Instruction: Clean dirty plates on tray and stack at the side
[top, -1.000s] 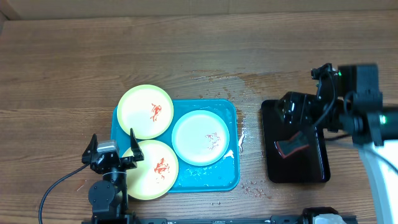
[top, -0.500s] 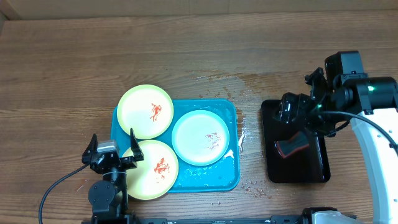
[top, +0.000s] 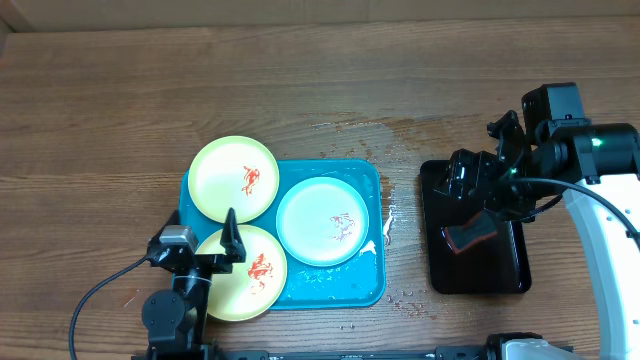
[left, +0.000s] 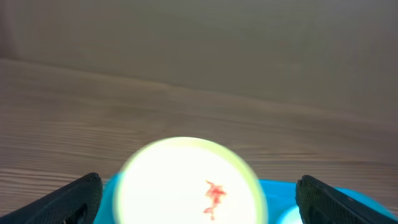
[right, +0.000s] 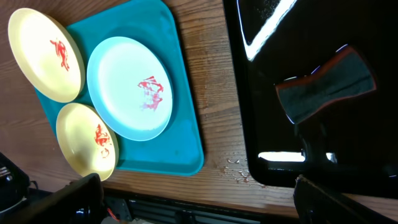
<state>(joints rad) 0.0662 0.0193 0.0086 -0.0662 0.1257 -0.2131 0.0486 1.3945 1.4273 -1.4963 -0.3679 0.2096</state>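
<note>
Right gripper (top: 478, 190) wide above black tray (top: 500, 275); left gripper (top: 200, 248) wide over tray (top: 355, 288) rim.

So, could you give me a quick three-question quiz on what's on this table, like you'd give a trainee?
1. How many plates sit on the blue tray?
2. True or false: the sponge lies on the black tray.
3. The right gripper is: A open and empty; B shut on the sponge; C shut on a plate.
Key: 1 three; 2 true; 3 A.
</note>
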